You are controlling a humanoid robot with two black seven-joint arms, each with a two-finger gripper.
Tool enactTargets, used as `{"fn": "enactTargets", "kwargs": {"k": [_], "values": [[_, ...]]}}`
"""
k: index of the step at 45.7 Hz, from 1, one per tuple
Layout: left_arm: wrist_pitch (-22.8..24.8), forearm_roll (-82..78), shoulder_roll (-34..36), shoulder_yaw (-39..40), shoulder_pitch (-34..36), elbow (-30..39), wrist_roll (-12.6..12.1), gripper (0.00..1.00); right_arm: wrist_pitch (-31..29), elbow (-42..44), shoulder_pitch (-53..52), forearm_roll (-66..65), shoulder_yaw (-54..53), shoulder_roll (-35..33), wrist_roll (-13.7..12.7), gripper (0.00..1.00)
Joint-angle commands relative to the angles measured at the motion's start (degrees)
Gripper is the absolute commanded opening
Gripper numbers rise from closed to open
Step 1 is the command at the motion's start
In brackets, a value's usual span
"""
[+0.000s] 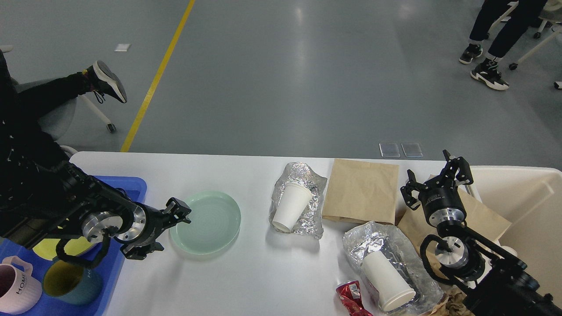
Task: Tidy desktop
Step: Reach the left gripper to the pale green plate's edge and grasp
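Bench: the desktop (246,272) is filling the lower half of the head view, a wide white bench with rounded corners, carrying litter on its right side and one dish left of centre.
Left gripper (169,228): I am holding it just beside the near-left rim of the green plate (206,223); its jaws are standing open and empty.
Right gripper (434,182): I am holding it above the far-right paper, near the cream bin (527,206); its jaws are spread and gripping nothing.
Dish stack: the blue tray (127,186) at the left edge is holding a pink mug (15,285) and a dark teal mug (66,281).
Litter: two white paper cups (292,206) are lying on their sides on crumpled foil (307,175); a brown paper bag (362,191) is lying flat between them and the bin; a crushed red can (349,295) is lying at the near edge.
Step in hand, as I judge it: I am taking the plate for the tray.
Technique: I am bringing one jaw over the rim and one under it, closing on the rim only, lifting level, and clearing the tray wall before lowering.
Caution: I am keeping clear of the mugs, and I am leaving the cups to the right arm, since they are likely to roll.
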State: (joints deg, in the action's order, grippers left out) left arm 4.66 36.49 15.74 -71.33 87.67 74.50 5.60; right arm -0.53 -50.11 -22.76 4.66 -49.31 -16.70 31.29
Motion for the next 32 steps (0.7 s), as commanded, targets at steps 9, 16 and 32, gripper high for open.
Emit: {"fn": "enactTargets", "kwargs": {"k": [9, 16, 32], "values": [[0.08, -4.49, 2.55, 4.27, -7.6, -5.68, 0.2, 0.95, 0.0, 0.01, 0.0, 0.0, 0.0, 0.0, 0.0, 1.0], [-0.62, -4.58, 2.02, 5.68, -10.94, -8.49, 0.02, 0.95, 0.0, 0.01, 0.0, 0.0, 0.0, 0.0, 0.0, 1.0], [-4.75, -4.93, 1.4, 7.26, -13.31, -12.36, 0.64, 0.89, 0.0, 0.01, 0.0, 0.0, 0.0, 0.0, 0.0, 1.0]]}}
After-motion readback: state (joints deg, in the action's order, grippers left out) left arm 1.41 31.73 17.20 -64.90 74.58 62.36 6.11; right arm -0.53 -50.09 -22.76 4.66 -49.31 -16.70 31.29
